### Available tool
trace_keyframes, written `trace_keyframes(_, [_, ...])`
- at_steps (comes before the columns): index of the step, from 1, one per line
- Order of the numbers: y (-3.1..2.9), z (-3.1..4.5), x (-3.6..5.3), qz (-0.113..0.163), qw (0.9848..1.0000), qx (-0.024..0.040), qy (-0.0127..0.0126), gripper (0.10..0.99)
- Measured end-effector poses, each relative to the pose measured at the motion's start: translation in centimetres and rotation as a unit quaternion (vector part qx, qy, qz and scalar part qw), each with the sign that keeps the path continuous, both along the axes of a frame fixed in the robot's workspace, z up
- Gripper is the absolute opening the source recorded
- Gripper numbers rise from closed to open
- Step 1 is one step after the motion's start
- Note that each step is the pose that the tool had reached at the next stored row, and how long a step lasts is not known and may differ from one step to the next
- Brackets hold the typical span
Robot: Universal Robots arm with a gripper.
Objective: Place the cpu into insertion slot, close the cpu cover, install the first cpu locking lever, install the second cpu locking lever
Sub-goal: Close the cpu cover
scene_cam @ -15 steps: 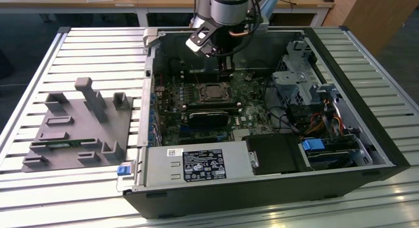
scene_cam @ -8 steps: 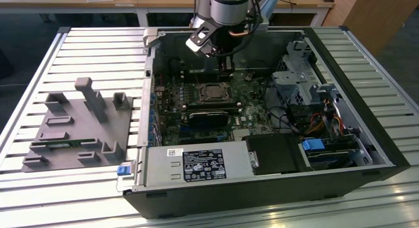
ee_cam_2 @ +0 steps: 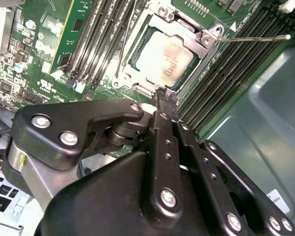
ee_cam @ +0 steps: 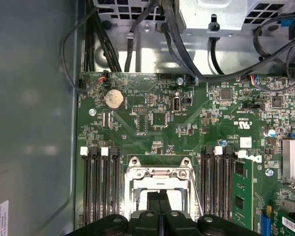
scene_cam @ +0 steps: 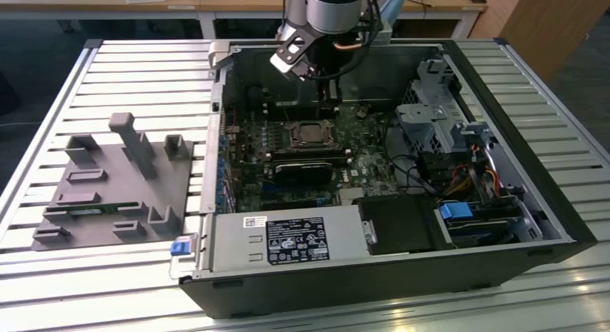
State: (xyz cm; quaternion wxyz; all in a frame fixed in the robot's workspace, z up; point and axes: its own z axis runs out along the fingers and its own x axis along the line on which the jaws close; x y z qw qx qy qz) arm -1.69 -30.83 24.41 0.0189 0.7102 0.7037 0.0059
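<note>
Dull silver square cpu [ee_cam_2: 164, 56] sat in the black-framed insertion slot [scene_cam: 311, 134] at mid-motherboard, the thin silvery metal cpu cover [ee_cam_2: 184, 24] apparently down over its edges. One thin wire locking lever [ee_cam_2: 255, 38] stuck out free, likely unlatched. The black end effector [ee_cam_2: 166, 98] hovered at the socket's edge, fingers pressed together, empty. Long black memory slots [ee_cam_2: 101, 44] crowded both sides.

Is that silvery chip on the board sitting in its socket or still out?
In: the cpu lies flat and level, with the cpu cover down around its edges.
</note>
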Motion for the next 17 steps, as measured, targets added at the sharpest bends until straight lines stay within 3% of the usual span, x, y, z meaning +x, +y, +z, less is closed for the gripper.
trace_keyframes(8, [-0.48,-0.05,-0.67,0.000,1.0000,0.0001,0.0000,0.106])
trace_keyframes(17, [-0.48,-0.61,-0.68,0.000,1.0000,0.0007,0.0000,0.106])
